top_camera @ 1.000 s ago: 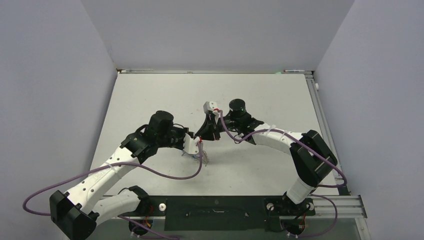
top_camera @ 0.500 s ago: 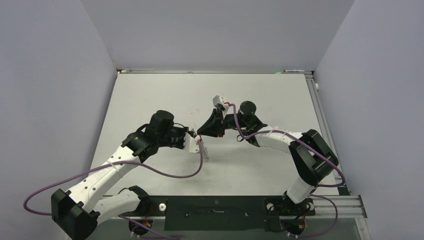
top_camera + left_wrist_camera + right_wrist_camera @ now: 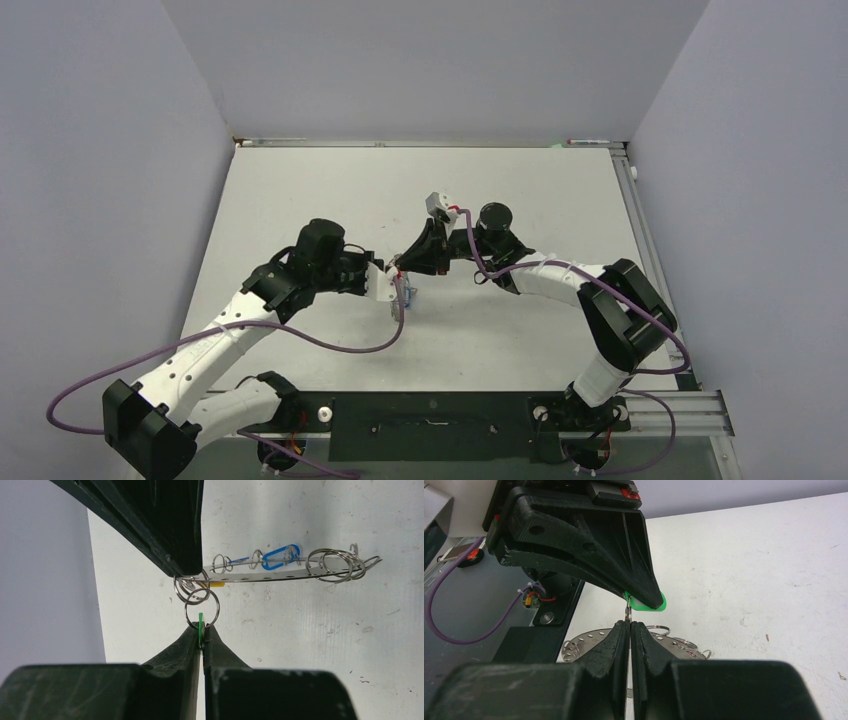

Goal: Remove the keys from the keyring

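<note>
Keyring [image 3: 280, 574] is held up between the two tools at the centre of the overhead view, apparently off the tabletop [image 3: 520, 190]. From the left wrist it shows edge-on, as a thin perforated band running from centre to upper right. The left tool [image 3: 201, 632] is pressed together on the green tag [image 3: 661, 603] of one of the keys. The right tool [image 3: 629, 626] is pressed together on a small ring [image 3: 191, 591] at the left end of the band. A second ring [image 3: 218, 608] joins the green tag to that cluster. Which of the overlapping loops the right tool actually pinches cannot be told. Progress is judged early. The green tag appears to be linked to the keyring through these loops, and no key is seen lying free. The blue tag [image 3: 281, 554] and the yellow tag [image 3: 216, 585] also sit on the band, so at least three keys are left to come off. The metal key blades themselves are too small to make out. Several spare rings [image 3: 332, 565] crowd the right end of the band. Obstructions noted: the two tools meet nose to nose with very little room between them, and the overlapping loops could snag one another. The purple cable [image 3: 330, 348] of the left arm sags in the lower centre of the overhead view, below the work point and apart from it.
</note>
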Controlling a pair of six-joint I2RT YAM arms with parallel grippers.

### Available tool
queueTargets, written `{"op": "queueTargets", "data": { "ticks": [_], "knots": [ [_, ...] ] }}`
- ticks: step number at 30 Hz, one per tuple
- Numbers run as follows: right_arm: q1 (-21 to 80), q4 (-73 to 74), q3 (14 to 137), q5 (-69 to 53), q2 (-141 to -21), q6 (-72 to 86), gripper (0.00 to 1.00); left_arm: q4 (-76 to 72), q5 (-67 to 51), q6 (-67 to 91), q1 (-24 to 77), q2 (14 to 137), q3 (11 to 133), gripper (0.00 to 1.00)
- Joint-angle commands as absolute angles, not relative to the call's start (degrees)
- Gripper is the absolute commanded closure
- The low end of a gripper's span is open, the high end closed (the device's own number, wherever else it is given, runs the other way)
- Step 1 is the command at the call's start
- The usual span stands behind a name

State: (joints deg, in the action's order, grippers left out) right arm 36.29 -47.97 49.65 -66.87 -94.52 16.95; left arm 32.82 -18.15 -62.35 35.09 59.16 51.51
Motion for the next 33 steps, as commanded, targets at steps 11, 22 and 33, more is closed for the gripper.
{"op": "queueTargets", "data": {
  "ticks": [11,22,33],
  "knots": [
    [38.1,-39.2,50.0,-66.5,-92.8,4.2,0.95,32.7,-19.9,-61.9,34.8,59.2,57.3,1.00],
    [38.5,-34.9,52.6,-68.0,-93.1,1.0,0.71,33.4,-20.0,-63.7,35.3,59.2,57.3,1.00],
    [39.0,-34.3,56.7,-67.9,-94.3,1.2,0.57,34.0,-20.9,-65.1,35.3,58.6,56.5,1.00]
  ]
}}
